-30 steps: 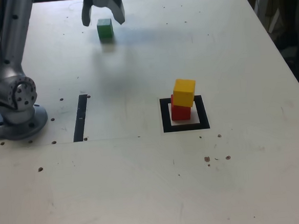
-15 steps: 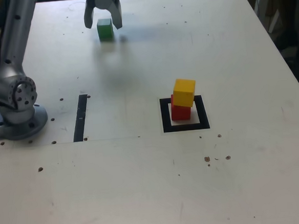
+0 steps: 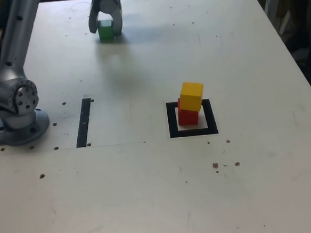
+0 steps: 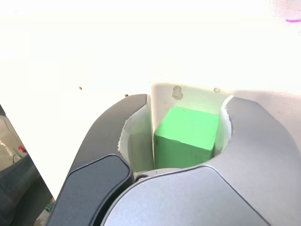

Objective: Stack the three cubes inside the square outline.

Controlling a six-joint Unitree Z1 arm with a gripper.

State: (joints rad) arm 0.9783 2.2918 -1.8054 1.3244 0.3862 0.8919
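Between the fingers | green cube, bright top, darker side | fingers on both sides

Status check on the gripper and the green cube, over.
Fingers around green cube, grip unconfirmed. Cube on table. Yellow cube atop red, inside outline. No obstruction seen between fingers and cube.

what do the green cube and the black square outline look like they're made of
The solid green cube looks like painted wood or matte plastic; its flat, even faces show no grain, so I can't say which. The flat black square outline seems to be matte tape, judging by its straight, uniform strips lying flush on the table.
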